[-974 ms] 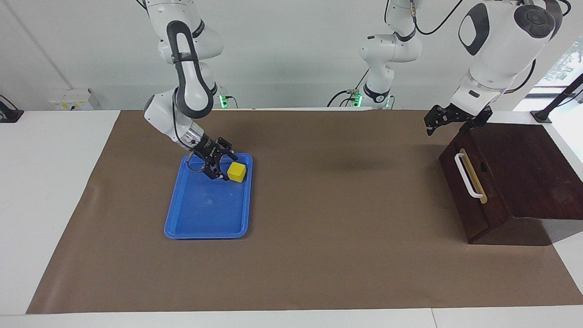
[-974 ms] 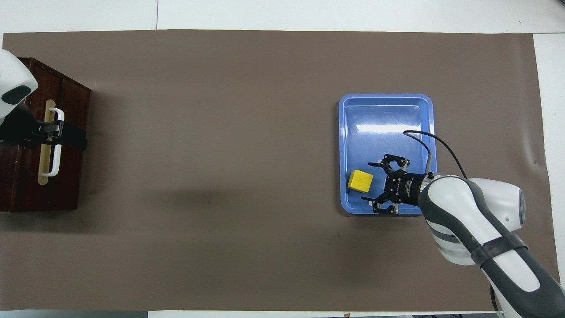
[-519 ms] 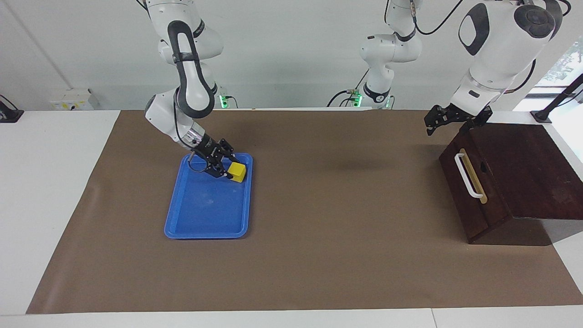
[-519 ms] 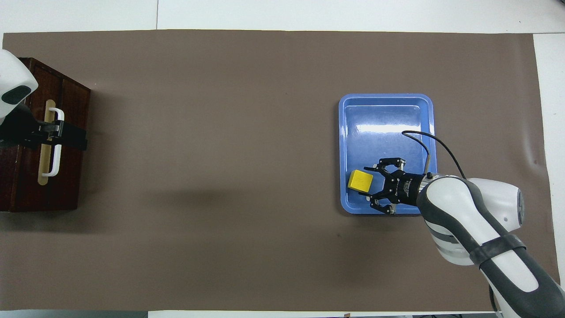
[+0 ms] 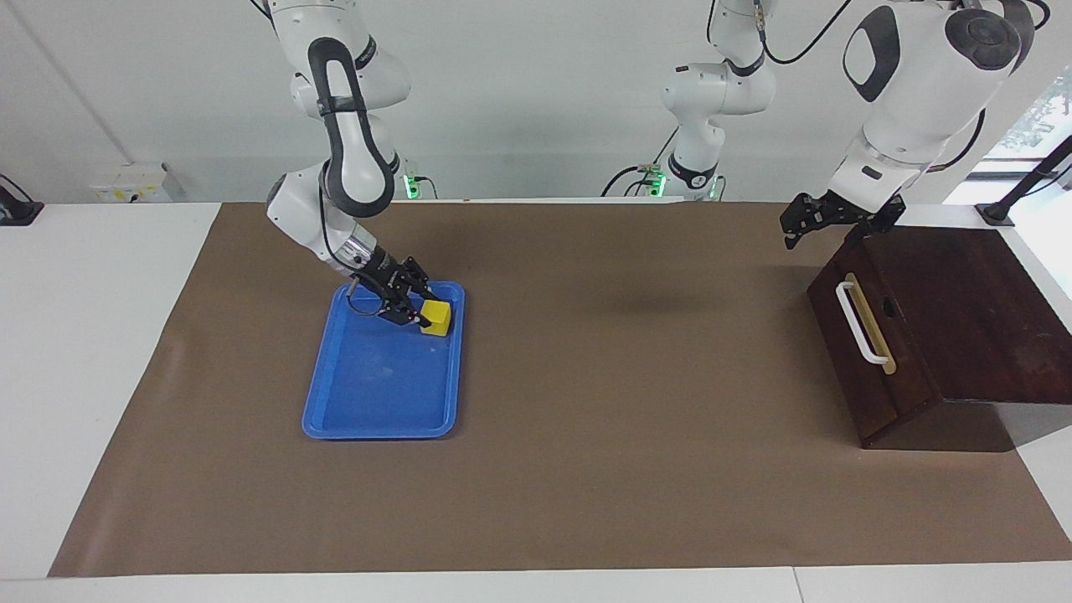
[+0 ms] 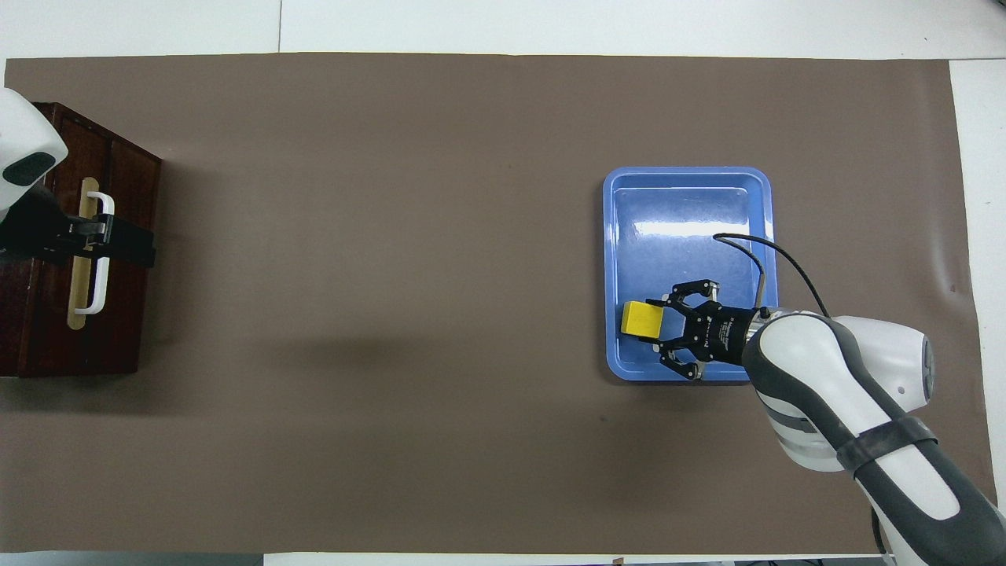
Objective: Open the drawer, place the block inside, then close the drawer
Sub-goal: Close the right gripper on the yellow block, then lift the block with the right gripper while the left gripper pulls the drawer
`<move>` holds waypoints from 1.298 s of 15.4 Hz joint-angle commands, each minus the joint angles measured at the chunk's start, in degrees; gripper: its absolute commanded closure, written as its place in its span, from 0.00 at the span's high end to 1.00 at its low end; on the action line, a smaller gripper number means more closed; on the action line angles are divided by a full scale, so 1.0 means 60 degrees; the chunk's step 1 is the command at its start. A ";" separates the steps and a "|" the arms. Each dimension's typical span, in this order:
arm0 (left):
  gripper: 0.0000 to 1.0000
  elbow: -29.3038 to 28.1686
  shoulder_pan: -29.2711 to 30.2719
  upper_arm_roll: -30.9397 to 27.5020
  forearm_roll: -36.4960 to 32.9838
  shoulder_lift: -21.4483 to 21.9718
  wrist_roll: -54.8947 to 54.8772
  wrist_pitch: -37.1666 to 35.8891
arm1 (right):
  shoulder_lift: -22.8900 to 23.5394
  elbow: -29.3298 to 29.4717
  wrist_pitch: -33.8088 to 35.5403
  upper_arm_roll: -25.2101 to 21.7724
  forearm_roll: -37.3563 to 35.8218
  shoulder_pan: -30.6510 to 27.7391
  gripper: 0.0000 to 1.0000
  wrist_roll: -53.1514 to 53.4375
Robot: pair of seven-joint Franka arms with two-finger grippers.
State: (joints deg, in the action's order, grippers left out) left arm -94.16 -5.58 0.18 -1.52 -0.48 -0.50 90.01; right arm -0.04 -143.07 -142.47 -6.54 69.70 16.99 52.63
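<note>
The block (image 5: pixel 439 316) (image 6: pixel 637 320), a small yellow cube, is in the blue tray's (image 5: pixel 377 394) (image 6: pixel 684 196) corner nearest the robots. My right gripper (image 5: pixel 425 316) (image 6: pixel 654 323) reaches low into the tray, shut on the block, one finger on each side of it. The drawer (image 5: pixel 888 381) (image 6: pixel 118 314) is the front of a dark brown wooden box at the left arm's end of the table. It is closed, and its white bar handle (image 5: pixel 861 322) (image 6: pixel 98 271) is untouched. My left gripper (image 5: pixel 791 230) (image 6: pixel 145 248) hangs open in the air over the box's front edge, holding nothing.
Brown paper (image 5: pixel 636 419) covers the table between the tray and the wooden box. The left arm's base stands at the robots' end of the table, away from both.
My right gripper moved forward around the block and shut on it. The block shifted slightly in the tray corner. The left arm has not moved.
</note>
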 commanded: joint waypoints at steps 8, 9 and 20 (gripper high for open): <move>1.00 -0.0244 0.0037 -0.0015 0.0092 0.0256 -0.0078 0.0027 | 0.0431 0.2440 0.1372 -0.0008 -0.1285 -0.0048 0.00 0.1741; 1.00 -0.0244 0.0037 -0.0015 0.0092 0.0256 -0.0078 0.0027 | 0.0431 0.2850 0.1811 -0.0008 -0.1724 -0.0078 0.00 0.2195; 1.00 -0.1692 -0.0725 0.0058 -0.3186 0.0082 0.0389 0.2015 | 0.1354 0.6515 0.3310 0.0050 -0.2769 0.2175 0.00 0.5494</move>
State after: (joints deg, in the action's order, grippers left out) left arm -98.71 -8.74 0.86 -15.51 -0.60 0.08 96.24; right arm 5.80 -108.07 -122.44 -6.09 54.74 27.56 82.93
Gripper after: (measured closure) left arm 0.000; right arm 0.449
